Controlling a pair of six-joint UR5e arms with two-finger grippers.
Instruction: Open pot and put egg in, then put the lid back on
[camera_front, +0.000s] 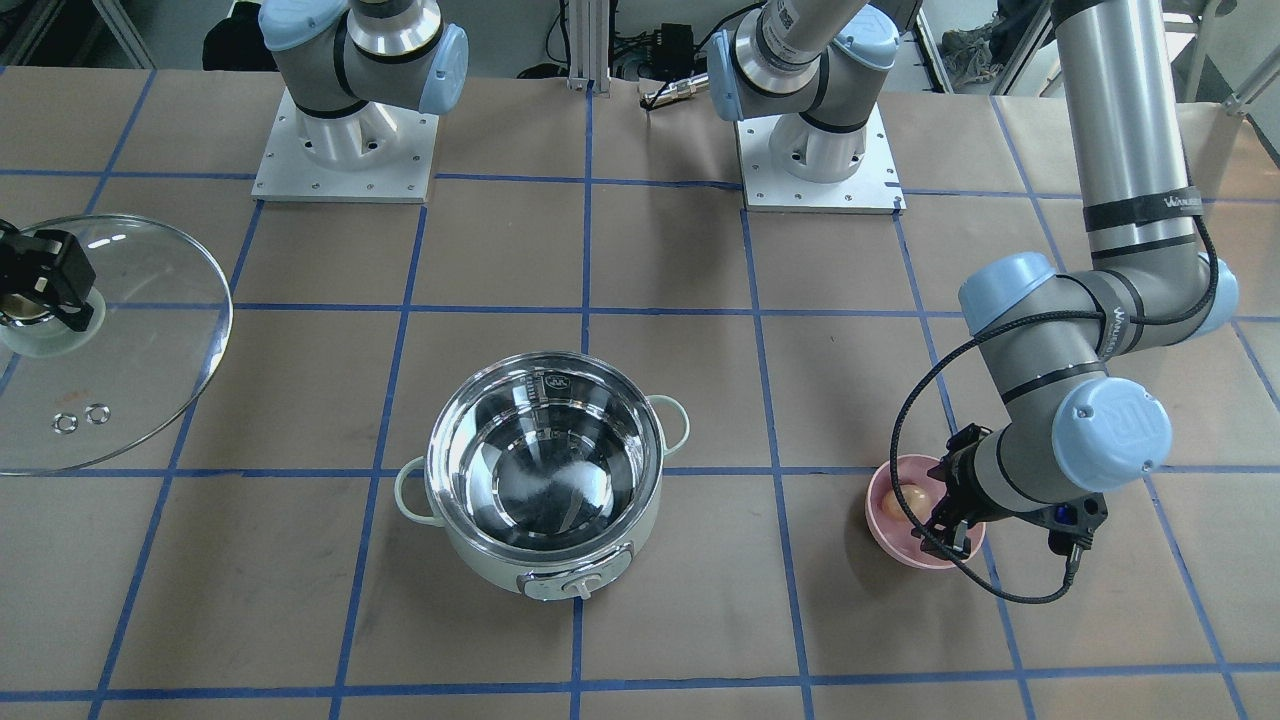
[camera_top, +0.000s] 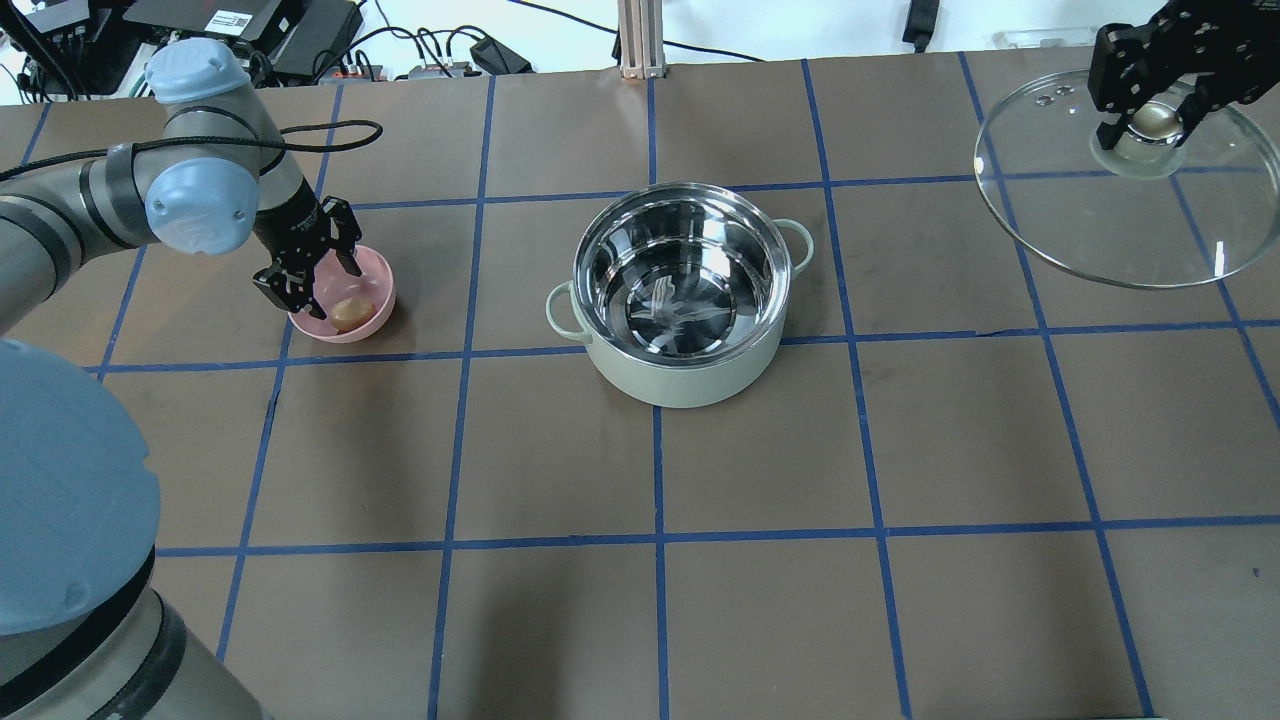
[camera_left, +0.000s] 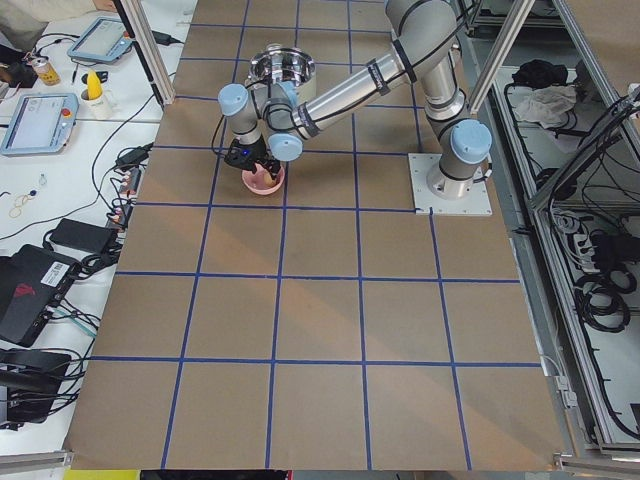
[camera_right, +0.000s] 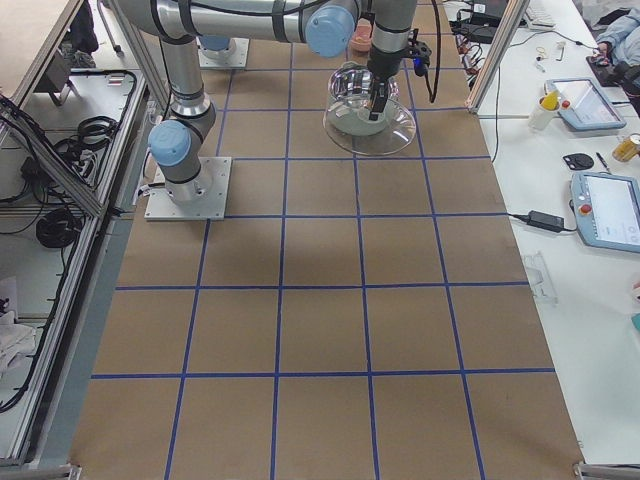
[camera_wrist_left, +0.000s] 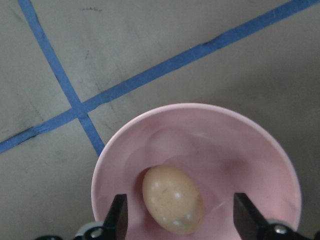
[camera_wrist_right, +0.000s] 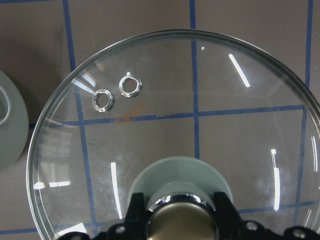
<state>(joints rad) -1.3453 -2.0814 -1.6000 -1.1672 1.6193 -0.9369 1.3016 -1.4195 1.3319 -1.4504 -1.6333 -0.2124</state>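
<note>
The pot (camera_top: 680, 372) stands open and empty in the middle of the bench (camera_top: 900, 450). The egg (camera_wrist_left: 172, 200) lies in a pink bowl (camera_wrist_left: 240, 145) well off to the pot's left, so the left arm is by far the nearer one. The left jaws are apart and sit down inside the bowl, 1 tip on each side of the egg, touching it on neither side (the gap looks narrower on the wrist view's left). The egg lies on its side, its long axis running roughly across the line between the 2 tips and tilted a little, so closing would likely catch it over its narrow waist. I judge a small sideways shift to centre it would keep it from rolling. The right jaws are clamped on the knob (camera_top: 1155, 122) of the lid (camera_top: 1120, 230), far out on the pot's right. Its rim hangs well clear of the bench. Grasping the egg is the step in hand; the carry and re-lidding are not yet done.
</note>
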